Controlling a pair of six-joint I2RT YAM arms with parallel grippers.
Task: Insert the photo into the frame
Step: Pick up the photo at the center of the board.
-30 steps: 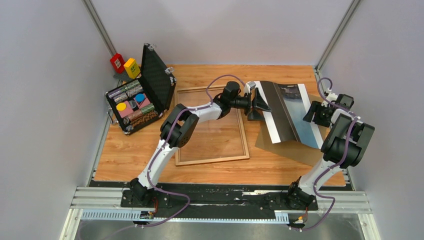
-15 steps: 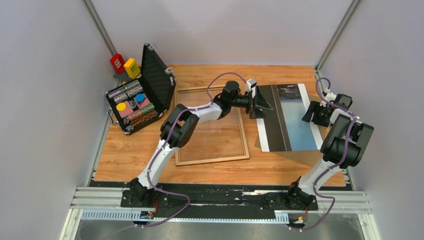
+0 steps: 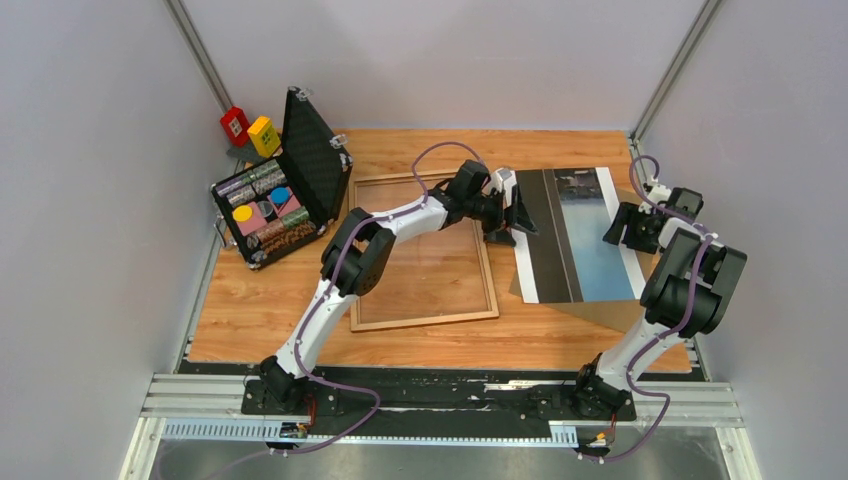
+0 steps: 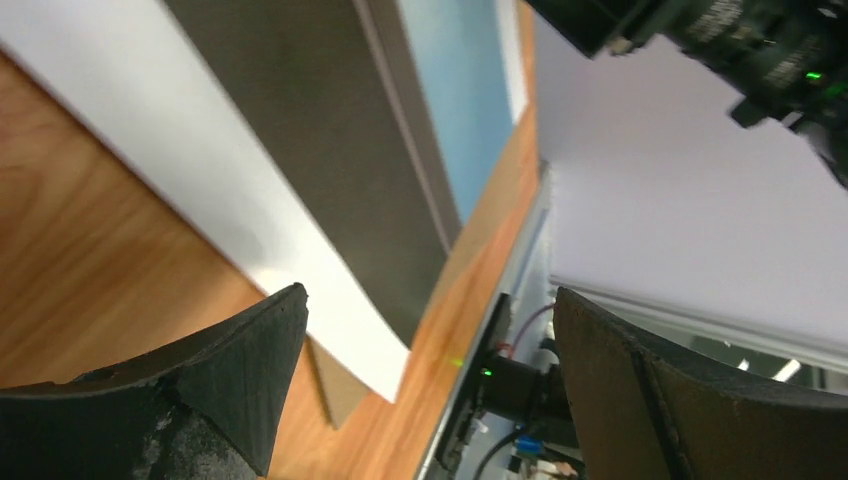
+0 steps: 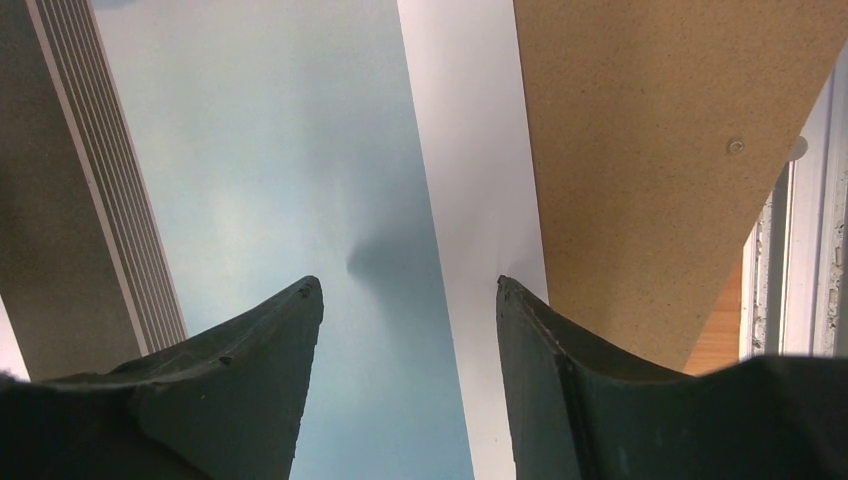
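Could crease or skid the large blue-and-grey paper print (image 3: 578, 235), flat on a plain brown backing board (image 3: 610, 315) beside the thin-railed wooden frame (image 3: 425, 319), if nipped one-sided, left claw (image 4: 428, 295) and right claw (image 5: 408, 285) both gaping empty.

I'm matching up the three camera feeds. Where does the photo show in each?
Top external: photo right of centre, lying over the brown board.
Left wrist: photo upper left, slanting down to centre.
Right wrist: photo fills left and centre.
Shared landmark: its dark grey band.
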